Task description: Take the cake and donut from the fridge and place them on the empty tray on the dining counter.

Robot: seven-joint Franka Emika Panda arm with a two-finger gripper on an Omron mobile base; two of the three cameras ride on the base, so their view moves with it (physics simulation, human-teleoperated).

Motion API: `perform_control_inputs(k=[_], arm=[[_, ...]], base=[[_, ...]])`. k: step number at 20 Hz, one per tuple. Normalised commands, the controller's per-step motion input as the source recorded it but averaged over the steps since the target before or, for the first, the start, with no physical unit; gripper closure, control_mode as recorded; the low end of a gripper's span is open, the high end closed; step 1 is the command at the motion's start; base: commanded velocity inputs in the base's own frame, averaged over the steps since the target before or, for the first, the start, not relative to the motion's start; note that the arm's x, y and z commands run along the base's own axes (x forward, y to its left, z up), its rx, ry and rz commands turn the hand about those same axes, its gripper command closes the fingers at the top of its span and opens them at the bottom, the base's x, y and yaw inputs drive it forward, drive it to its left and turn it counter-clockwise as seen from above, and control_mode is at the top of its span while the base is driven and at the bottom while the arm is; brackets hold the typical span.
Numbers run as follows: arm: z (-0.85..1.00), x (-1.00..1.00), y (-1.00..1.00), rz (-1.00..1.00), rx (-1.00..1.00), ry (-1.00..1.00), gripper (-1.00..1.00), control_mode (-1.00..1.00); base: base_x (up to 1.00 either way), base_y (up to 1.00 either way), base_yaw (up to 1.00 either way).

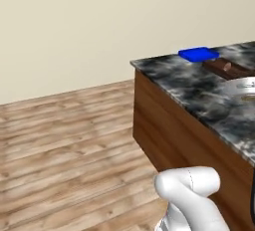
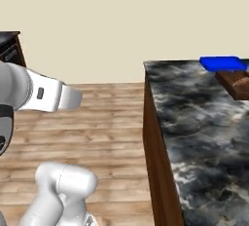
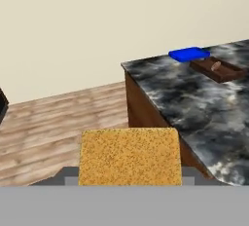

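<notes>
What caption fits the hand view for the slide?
Cake carried in the claw toward the marble dining counter, blue tray at its far corner.

A plain cream wall (image 1: 74, 26) runs behind a floor (image 1: 60, 145) of wood planks. The island's side is brown wood panel (image 1: 169, 135). A dark cabinet (image 2: 9, 47) stands at far left.

Three forward views, all sharing dining counter (image 1: 199, 95) corner and tray (image 1: 198, 54).
</notes>
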Motion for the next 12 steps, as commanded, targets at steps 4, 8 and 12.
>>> perform_control_inputs(k=[4, 8, 12], arm=[[0.00, 0.00, 0.00, 0.00, 0.00, 0.00, 1.00, 1.00], [0.00, 0.00, 0.00, 0.00, 0.00, 0.00, 1.00, 1.00], [0.00, 0.00, 0.00, 0.00, 0.00, 0.00, 1.00, 1.00]], base=[[1.00, 0.40, -0.09], [1.00, 0.51, -0.10], [1.00, 0.59, -0.12]])
